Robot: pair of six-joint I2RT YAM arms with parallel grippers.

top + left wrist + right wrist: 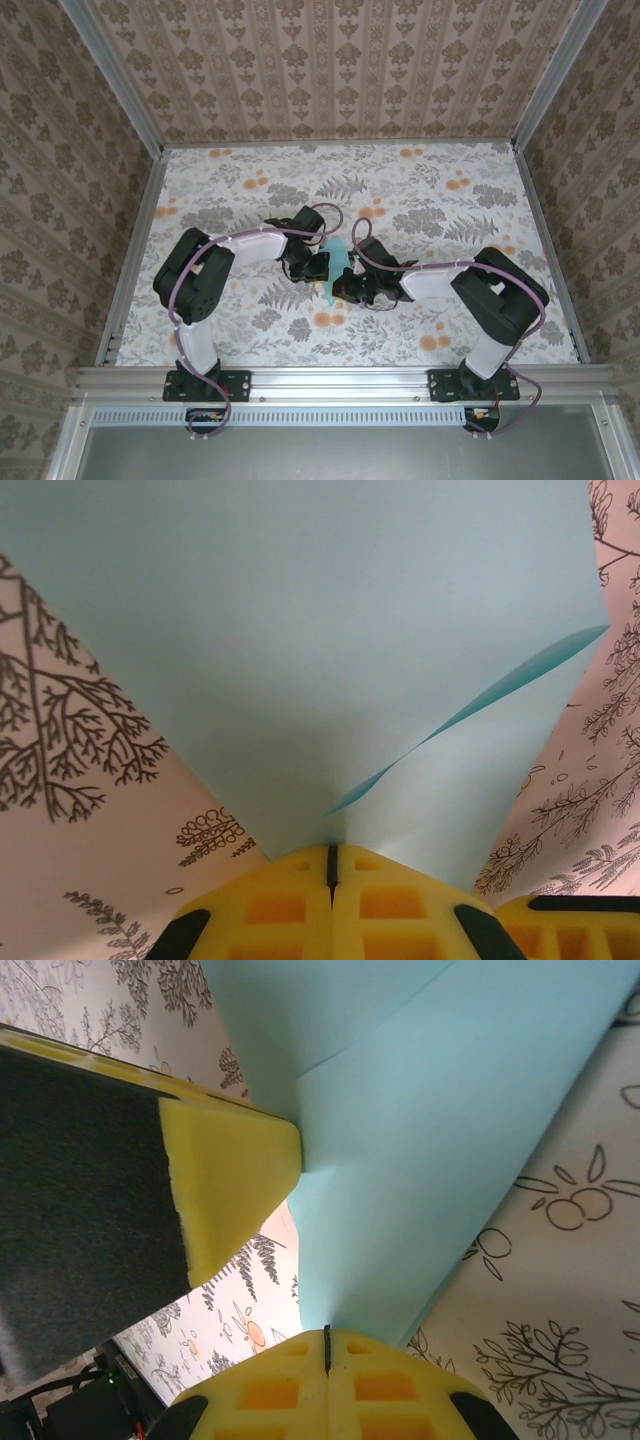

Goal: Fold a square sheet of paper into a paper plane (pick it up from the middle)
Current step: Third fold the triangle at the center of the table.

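overhead — both wrists close on paper (300, 630)

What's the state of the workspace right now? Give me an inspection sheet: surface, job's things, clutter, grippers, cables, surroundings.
Surface: floral-print table, flat.
Job's things: square sheet of paper, teal, partly folded, held between the grippers.
Clutter: nothing seen.
Grippers: left gripper and right gripper both shut on the sheet.
Cables: purple cables run along both arms.
Surroundings: patterned walls, aluminium frame.
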